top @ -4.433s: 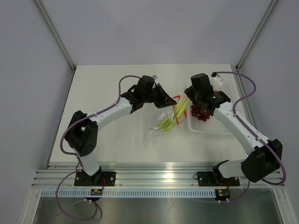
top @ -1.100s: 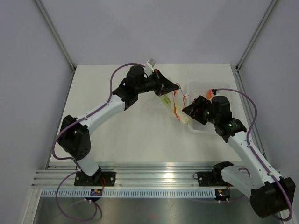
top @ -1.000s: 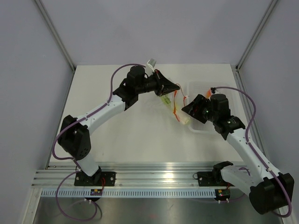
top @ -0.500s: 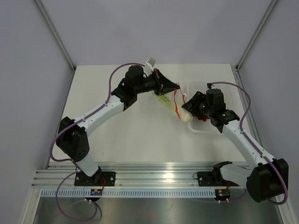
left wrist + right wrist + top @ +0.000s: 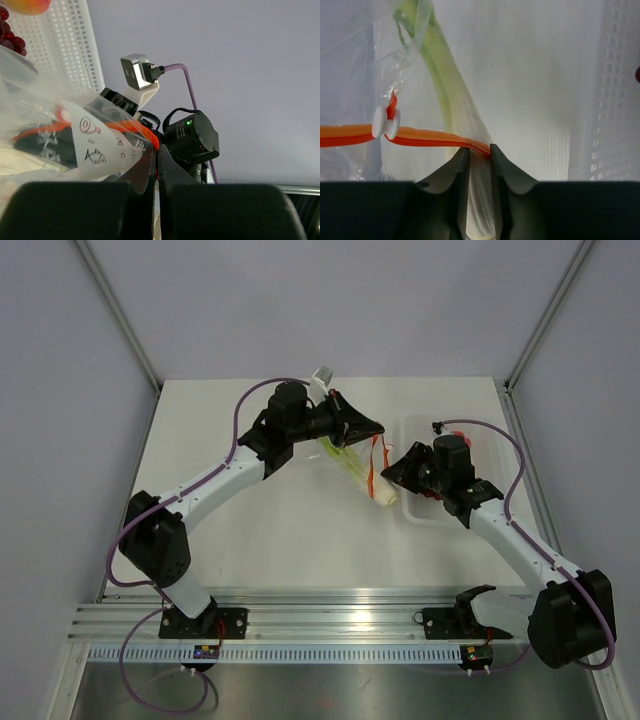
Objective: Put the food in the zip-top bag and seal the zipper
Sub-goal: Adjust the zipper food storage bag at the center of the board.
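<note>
White tabletop (image 5: 250, 530) is carrying the zip-top bag (image 5: 350, 455); left gripper (image 5: 372, 426) and right gripper (image 5: 476, 155) are pinching its zipper (image 5: 427, 136) at opposite ends, stalks (image 5: 450, 95) inside.

Left arm extended forward and inward, left gripper (image 5: 372, 427) with jaws fully closed. Right arm bent at elbow, reaching inward; right gripper (image 5: 475, 157) jaws nearly together, a narrow gap between them.

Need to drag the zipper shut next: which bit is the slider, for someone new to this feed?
In the right wrist view, find the orange-red zipper crossing the clear bag above the right gripper. Follow it left to the slider, the only small white clip, unlike the pale-green stalk behind.
</note>
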